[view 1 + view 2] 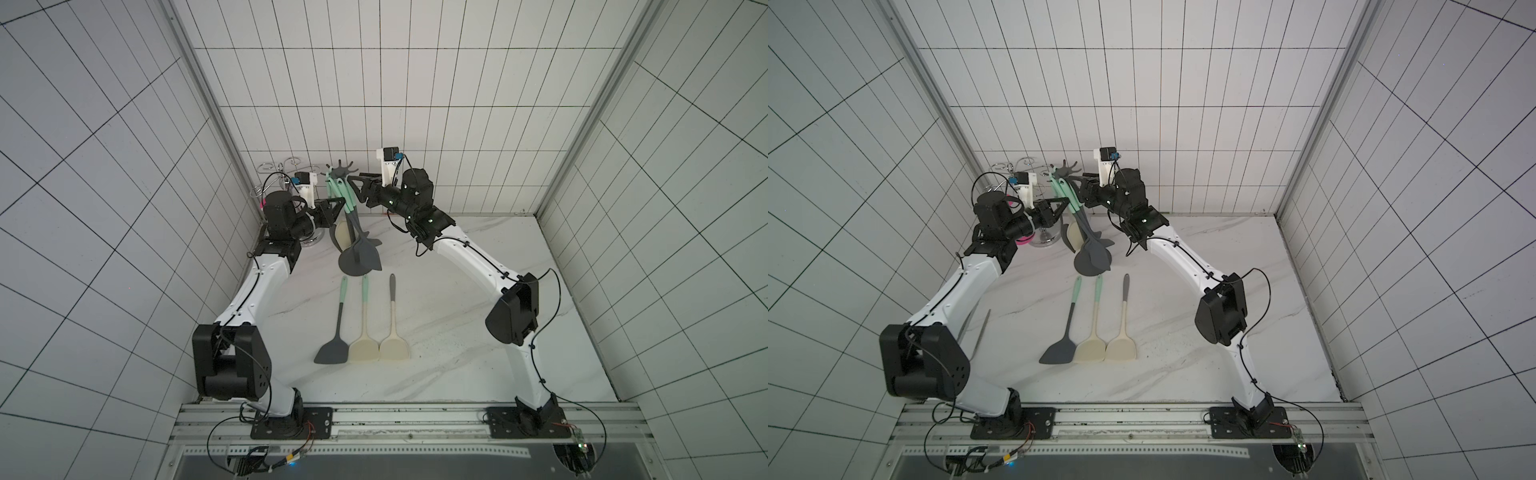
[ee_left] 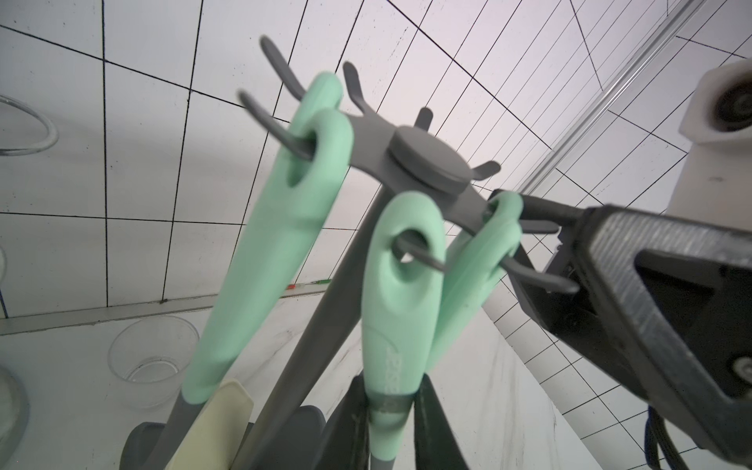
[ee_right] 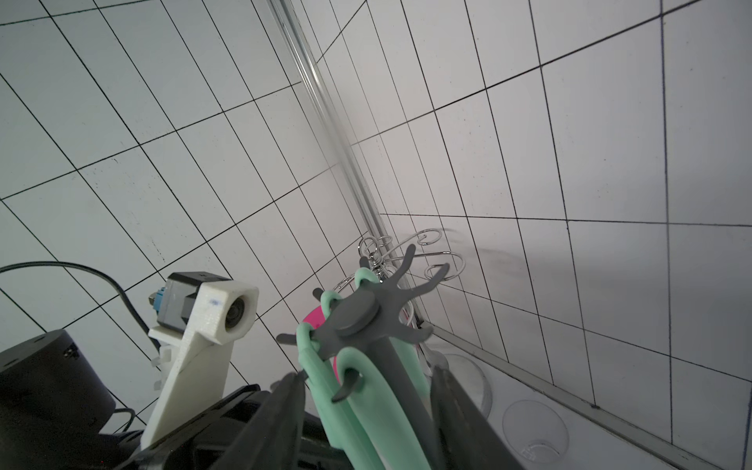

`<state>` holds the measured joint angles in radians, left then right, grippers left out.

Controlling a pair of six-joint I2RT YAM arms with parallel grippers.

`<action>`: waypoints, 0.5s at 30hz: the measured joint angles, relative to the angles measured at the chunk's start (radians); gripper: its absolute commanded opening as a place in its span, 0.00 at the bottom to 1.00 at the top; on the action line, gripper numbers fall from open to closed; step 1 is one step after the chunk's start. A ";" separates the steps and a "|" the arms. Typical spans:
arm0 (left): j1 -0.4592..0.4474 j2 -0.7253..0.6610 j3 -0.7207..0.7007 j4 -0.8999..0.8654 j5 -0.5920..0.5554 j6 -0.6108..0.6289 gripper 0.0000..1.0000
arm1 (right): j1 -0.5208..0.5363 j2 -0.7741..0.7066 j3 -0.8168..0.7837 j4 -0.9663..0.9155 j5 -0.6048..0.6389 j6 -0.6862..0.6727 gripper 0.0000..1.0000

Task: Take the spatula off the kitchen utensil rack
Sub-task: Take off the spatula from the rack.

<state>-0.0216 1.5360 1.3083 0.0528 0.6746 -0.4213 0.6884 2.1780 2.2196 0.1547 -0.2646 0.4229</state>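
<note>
Hanging light, probably grippy, that spatula (image 2: 401,317). The left gripper (image 2: 390,392) clamped its handle; the right gripper (image 3: 366,376) gaped around the rack (image 3: 357,314).

Dark grey rack (image 2: 427,162), mint-green spatula handles (image 2: 398,317), black-gridded white tiles (image 1: 374,83), grey-veined white tabletop (image 1: 457,311).

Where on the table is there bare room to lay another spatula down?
Bare marble lies between the rightmost cream spatula and the white right arm, and from the spatula heads to the aluminium front rail. Crowded around the dark grey utensil rack.
</note>
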 measured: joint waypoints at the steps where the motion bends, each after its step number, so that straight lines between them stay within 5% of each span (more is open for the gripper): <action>1: 0.000 0.000 0.000 0.000 0.000 0.000 0.07 | 0.000 0.000 -0.005 0.000 0.000 -0.002 0.52; 15: 0.006 -0.017 0.012 -0.056 -0.012 0.026 0.00 | -0.008 0.000 -0.042 0.001 0.000 -0.017 0.52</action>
<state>-0.0158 1.5192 1.3201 -0.0029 0.6624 -0.3950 0.6807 2.1780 2.1773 0.1555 -0.2646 0.4061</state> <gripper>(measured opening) 0.131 0.519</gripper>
